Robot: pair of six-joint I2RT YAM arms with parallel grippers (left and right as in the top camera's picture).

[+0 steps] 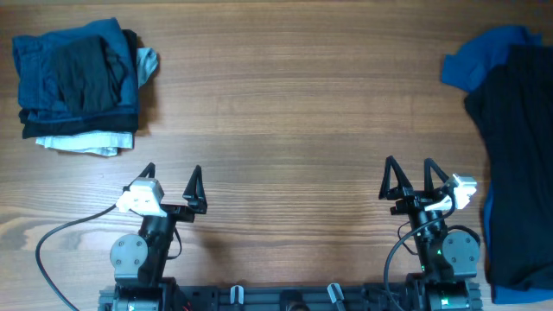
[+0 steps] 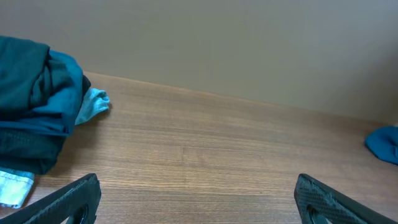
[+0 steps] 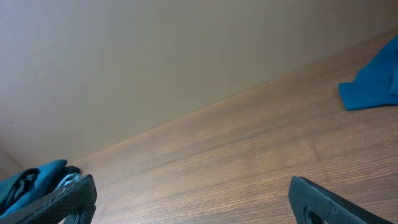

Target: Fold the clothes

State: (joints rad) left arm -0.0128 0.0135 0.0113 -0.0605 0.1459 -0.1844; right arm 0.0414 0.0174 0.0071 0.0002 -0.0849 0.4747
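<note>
A folded stack of clothes (image 1: 79,84) in blue, dark navy and white sits at the table's far left; the left wrist view shows it as well (image 2: 37,106). Unfolded clothes lie at the right edge: a near-black navy shirt (image 1: 518,155) over a mid-blue garment (image 1: 484,60), whose corner shows in the right wrist view (image 3: 373,78). My left gripper (image 1: 173,174) is open over bare wood near the front edge, well below the stack. My right gripper (image 1: 409,169) is open too, left of the dark shirt and apart from it. Nothing is between either pair of fingers.
The wooden table (image 1: 285,112) stretches between the two cloth groups. The arm bases and a mounting rail (image 1: 285,298) line the front edge. A grey cable (image 1: 60,238) loops from the left arm. A plain wall stands behind the table.
</note>
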